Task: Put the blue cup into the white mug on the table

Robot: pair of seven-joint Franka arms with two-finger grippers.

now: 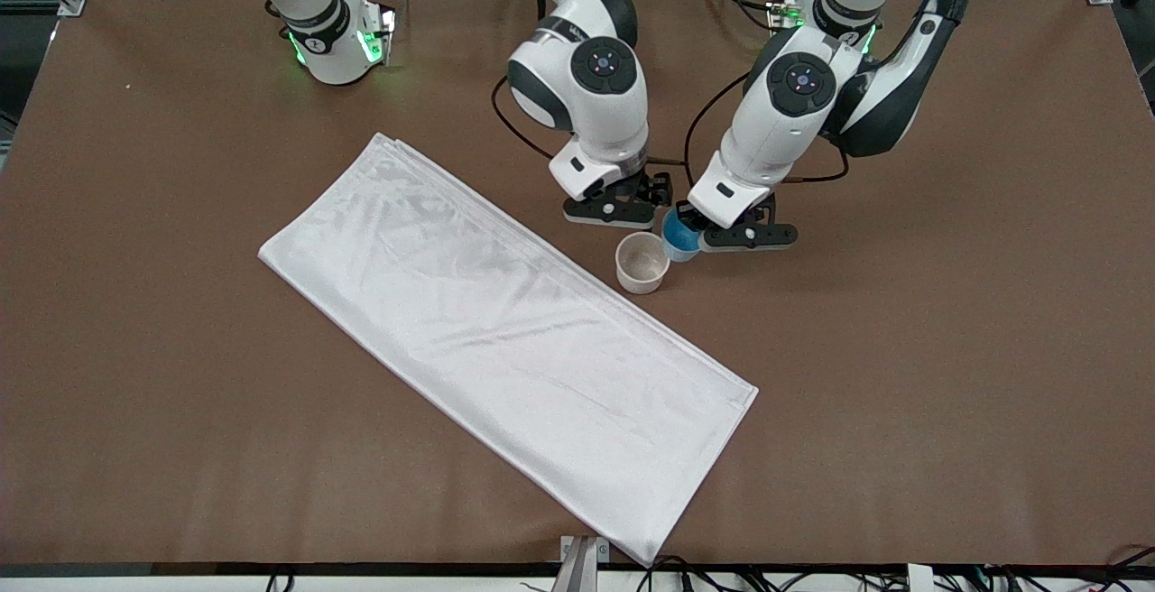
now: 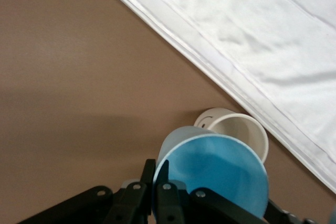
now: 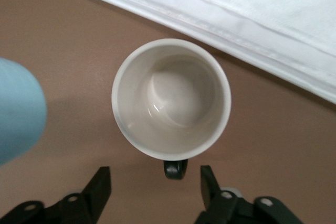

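Brown surface [image 1: 947, 348]: left gripper [image 1: 722, 233], clenched on the tilted blue cup [image 1: 679, 237], hangs just beside the upright white mug [image 1: 642, 263], whose handle faces the released right gripper [image 1: 616, 210].

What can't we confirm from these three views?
- How high the blue cup is above the table: none of the views is from the side.
- White mug handle: hidden by the mug body in the front view.
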